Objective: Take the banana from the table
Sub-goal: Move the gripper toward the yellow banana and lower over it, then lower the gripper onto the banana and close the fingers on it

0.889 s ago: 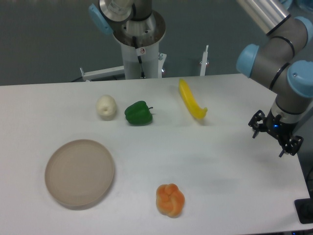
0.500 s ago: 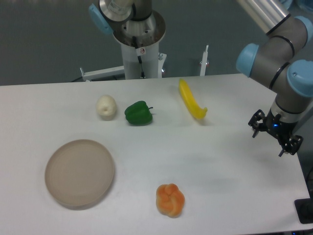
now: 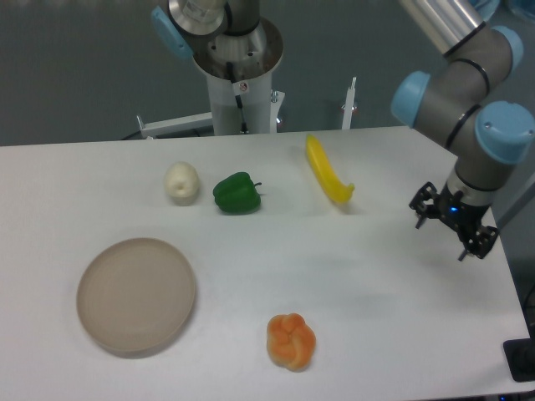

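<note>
The end effector [image 3: 449,228] hangs over the right side of the tabletop [image 3: 376,292], its two dark fingers spread wide with nothing between them. Compared with the earlier frame it has shifted a little toward the left and slightly upward in the frame, and the grey-and-blue arm [image 3: 468,92] above it has swung the same way; it now sits somewhat nearer the banana but remains well apart from it.

The banana [image 3: 326,171] lies flat on the tabletop in the upper middle of the frame, left of the end effector, running diagonally from upper left to lower right. It has not moved.

Farther left, a green pepper [image 3: 236,193] sits near the banana, and a pale, roundish item [image 3: 181,183] rests just beside the pepper on its left. A round beige plate [image 3: 136,294] lies at the lower left. An orange knobbly bun [image 3: 291,340] sits at the lower middle. All of these are where they were before.
</note>
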You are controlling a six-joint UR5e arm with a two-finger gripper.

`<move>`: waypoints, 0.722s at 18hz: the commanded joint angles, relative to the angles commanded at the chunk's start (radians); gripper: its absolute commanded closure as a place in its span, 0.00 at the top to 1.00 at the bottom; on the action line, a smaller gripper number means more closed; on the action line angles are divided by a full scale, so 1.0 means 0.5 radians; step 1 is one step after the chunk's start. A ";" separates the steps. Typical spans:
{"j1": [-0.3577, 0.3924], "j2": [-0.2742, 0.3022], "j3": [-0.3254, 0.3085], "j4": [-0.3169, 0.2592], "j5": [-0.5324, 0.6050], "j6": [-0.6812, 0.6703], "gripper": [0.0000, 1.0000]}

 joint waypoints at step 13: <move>-0.058 0.516 -0.816 0.193 0.021 0.003 1.00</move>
